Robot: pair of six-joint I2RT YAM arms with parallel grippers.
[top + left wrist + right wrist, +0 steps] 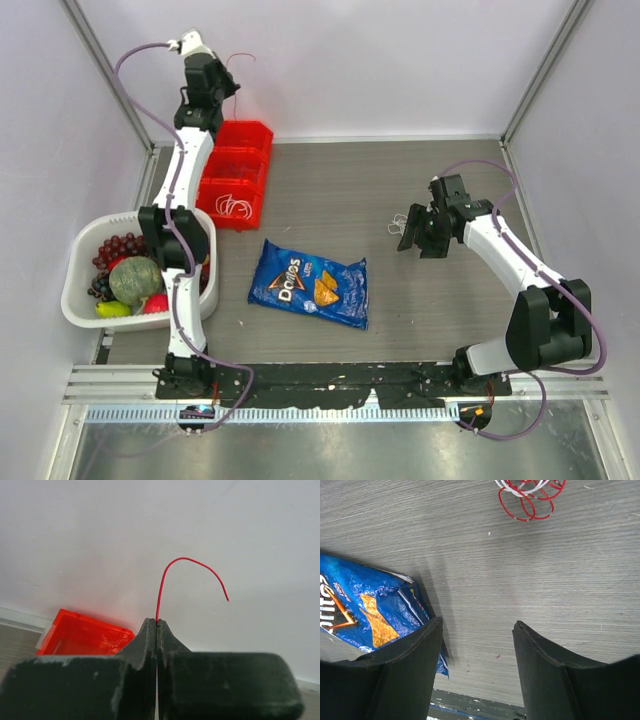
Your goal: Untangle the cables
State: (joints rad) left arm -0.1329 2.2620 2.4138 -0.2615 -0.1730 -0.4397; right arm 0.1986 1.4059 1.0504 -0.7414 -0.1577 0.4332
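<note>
My left gripper (157, 622) is raised high against the back wall, shut on a thin red cable (161, 587) that arches up out of its tips and droops to the right. From the top view this red cable (240, 57) shows beside the left gripper (218, 72). A small tangle of red and white cables (527, 500) lies on the table ahead of my right gripper (477, 622), which is open and holds nothing. In the top view that tangle (397, 222) sits just left of the right gripper (412, 232). More looped cables (235, 207) lie in the near red bin.
Red bins (240, 165) stand at the back left, below the raised left arm. A blue chip bag (310, 285) lies mid-table, its corner by my right gripper's left finger (405, 650). A white basket (75, 300) of fruit sits at the left edge.
</note>
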